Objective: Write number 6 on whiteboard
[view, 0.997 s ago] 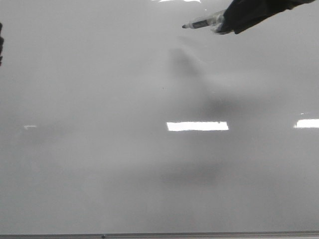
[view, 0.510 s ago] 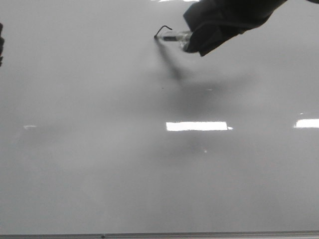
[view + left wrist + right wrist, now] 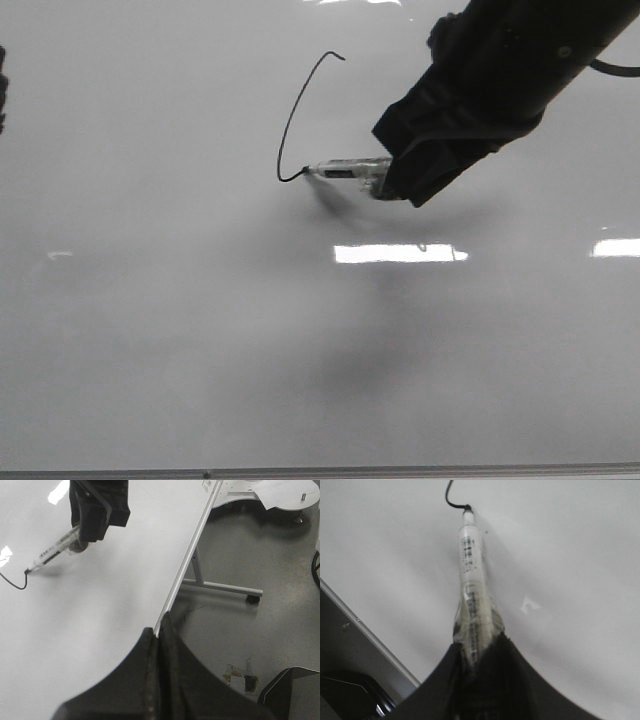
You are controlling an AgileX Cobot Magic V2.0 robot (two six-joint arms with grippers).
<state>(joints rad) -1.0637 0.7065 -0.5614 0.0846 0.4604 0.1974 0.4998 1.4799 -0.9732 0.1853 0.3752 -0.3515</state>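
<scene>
Ink so far makes only the tall curved stroke of the 6 (image 3: 295,115) on the whiteboard (image 3: 150,330), its lower end hooking toward the marker (image 3: 345,169) tip, which touches the board there. The right pincer (image 3: 400,180) is clamped on the marker's rear end; the left pincer (image 3: 160,680) looks closed and empty by the board's frame. The loop is not yet drawn. Judged risk: uneven pressure through the tight turn could lift the tip, leaving the loop broken or open, and the marker might slip in its loose wrapping.

Glossy smooth whiteboard (image 3: 150,330); white plastic marker (image 3: 345,168)
</scene>
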